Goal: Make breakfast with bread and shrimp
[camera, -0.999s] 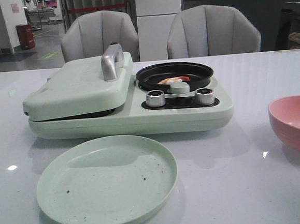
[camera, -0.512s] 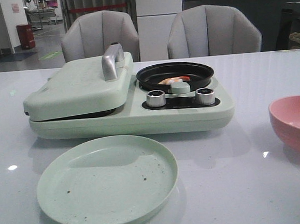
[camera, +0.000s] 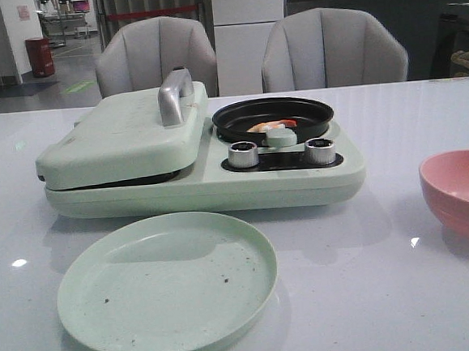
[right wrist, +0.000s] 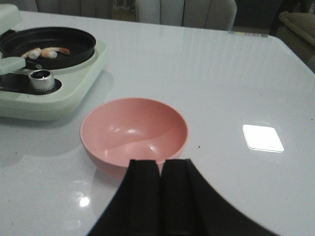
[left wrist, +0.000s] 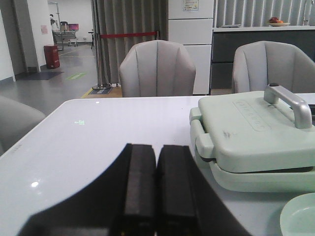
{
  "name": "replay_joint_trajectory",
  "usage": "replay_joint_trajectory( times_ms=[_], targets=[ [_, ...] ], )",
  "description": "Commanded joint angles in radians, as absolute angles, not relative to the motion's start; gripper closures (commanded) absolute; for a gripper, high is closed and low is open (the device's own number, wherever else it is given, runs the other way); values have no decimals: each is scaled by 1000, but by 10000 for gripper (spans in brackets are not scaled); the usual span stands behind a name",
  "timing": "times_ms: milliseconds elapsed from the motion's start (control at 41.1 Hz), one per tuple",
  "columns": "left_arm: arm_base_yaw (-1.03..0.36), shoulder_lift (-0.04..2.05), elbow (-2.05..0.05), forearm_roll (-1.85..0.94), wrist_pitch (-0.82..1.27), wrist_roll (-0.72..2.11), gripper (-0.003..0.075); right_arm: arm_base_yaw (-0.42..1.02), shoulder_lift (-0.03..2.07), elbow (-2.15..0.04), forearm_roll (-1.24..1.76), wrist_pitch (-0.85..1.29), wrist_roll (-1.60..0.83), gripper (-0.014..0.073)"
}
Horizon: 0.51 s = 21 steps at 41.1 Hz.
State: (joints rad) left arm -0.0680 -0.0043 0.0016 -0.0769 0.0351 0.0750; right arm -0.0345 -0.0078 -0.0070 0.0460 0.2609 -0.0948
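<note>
Lid lettering embossed — unreadable; shrimp in black pan.

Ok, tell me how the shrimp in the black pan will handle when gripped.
The shrimp looks small and curled, so probably light, and it may slip between fingers. It lies low inside the black pan, so the rim could hamper a sideways approach. It probably squashes if squeezed.

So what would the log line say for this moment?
left gripper: shut, empty | right gripper: shut, empty | shrimp: in pan | lid: closed
</note>
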Motion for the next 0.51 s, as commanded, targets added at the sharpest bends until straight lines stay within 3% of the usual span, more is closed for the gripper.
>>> replay_joint_trajectory(
  times_ms=[0,487],
  targets=[
    [-76,-24,9,-81,-60,77,621,-40,-32,12,57,55,-106,559],
    [-76,-24,9,-81,-60,77,621,-40,-32,11,100,7,-105,559]
  ],
)
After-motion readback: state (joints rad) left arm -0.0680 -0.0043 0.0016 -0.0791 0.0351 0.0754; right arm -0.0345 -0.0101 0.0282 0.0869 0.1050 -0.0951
